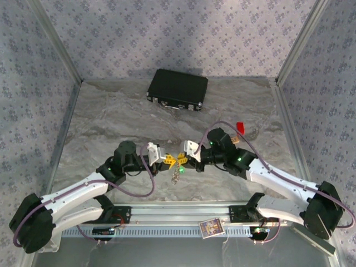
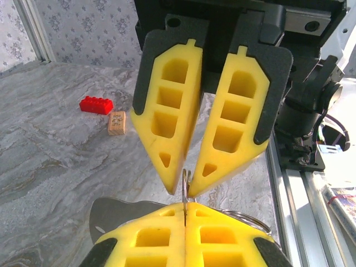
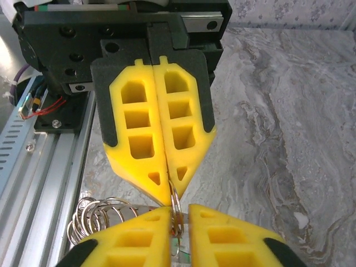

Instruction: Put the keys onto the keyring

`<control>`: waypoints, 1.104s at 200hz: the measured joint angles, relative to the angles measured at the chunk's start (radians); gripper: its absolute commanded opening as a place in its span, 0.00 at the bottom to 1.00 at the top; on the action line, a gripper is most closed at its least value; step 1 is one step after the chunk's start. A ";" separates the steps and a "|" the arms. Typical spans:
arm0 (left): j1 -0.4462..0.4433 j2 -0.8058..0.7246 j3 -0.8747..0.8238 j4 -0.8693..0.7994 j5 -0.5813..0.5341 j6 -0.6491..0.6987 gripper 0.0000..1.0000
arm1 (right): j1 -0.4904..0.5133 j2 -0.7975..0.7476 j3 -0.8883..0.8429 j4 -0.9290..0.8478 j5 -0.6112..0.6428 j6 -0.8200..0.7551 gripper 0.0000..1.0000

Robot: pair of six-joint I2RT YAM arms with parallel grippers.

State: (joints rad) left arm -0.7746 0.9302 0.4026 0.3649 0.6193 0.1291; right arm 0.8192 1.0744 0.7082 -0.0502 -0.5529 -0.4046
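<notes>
Left wrist view: left jaws clench the keyring [image 2: 185,183] upright, edge-on; right jaws stand slightly parted around it.

Top external: fixed high above and behind the arm bases [image 1: 33,222], looking down and forward over the grey marbled table [image 1: 111,117]. Left wrist: tight behind the yellow-fingered left gripper [image 2: 185,207], facing the yellow-fingered right gripper [image 2: 182,192] head-on. Right wrist: the mirror, equally close. Shared by both wrist views: the meeting fingertips [image 3: 167,192], the thin pale metal keyring [image 2: 186,181].
</notes>
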 measured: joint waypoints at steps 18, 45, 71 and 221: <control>0.002 0.000 -0.001 -0.002 -0.008 0.000 0.03 | 0.000 0.002 -0.003 0.002 -0.008 0.006 0.00; 0.002 0.000 0.007 -0.038 -0.024 0.018 0.22 | -0.002 0.003 0.002 -0.026 -0.003 -0.014 0.00; 0.001 0.001 0.054 -0.140 -0.040 0.056 0.22 | 0.006 0.022 0.060 -0.145 0.029 -0.071 0.00; -0.005 0.044 0.135 -0.283 -0.020 0.149 0.00 | 0.029 0.079 0.204 -0.311 0.066 -0.206 0.21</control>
State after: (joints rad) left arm -0.7792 0.9741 0.5381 0.0814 0.5991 0.2783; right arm 0.8486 1.1534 0.9123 -0.3614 -0.4870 -0.6106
